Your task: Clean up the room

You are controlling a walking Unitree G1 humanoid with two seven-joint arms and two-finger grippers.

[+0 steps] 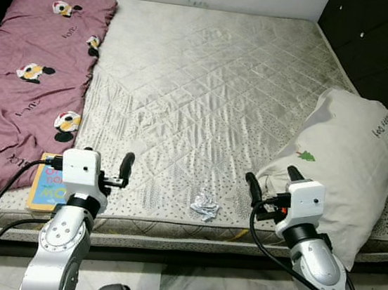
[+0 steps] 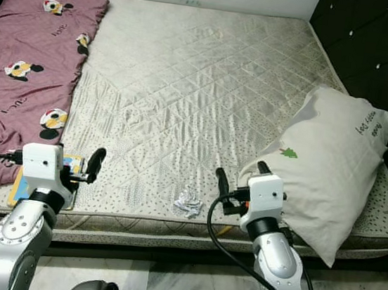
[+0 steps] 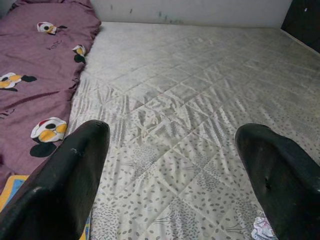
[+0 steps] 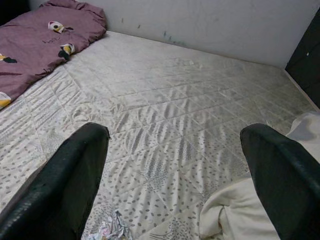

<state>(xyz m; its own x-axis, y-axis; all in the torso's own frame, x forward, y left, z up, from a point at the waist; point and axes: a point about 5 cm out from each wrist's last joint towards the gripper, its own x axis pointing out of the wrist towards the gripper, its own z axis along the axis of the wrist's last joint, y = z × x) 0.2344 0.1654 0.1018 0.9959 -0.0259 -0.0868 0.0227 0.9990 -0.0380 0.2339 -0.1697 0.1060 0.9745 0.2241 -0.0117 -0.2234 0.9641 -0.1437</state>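
A crumpled silvery wrapper [image 1: 205, 204] lies on the bare mattress [image 1: 208, 83] near its front edge, between my two arms. A colourful children's book [image 1: 45, 189] rests at the front left corner, against the purple quilt [image 1: 25, 75]. A white pillow [image 1: 351, 164] leans at the front right. My left gripper [image 3: 170, 175] is open over the mattress edge, just right of the book. My right gripper [image 1: 273, 181] is open too, right of the wrapper [image 4: 107, 230] and beside the pillow [image 4: 240, 215]. Neither holds anything.
A dark padded wall [image 1: 384, 41] runs along the bed's right side. A white wall stands behind the bed. Pale tiled floor [image 1: 163, 283] shows below the mattress edge, where my arms rise.
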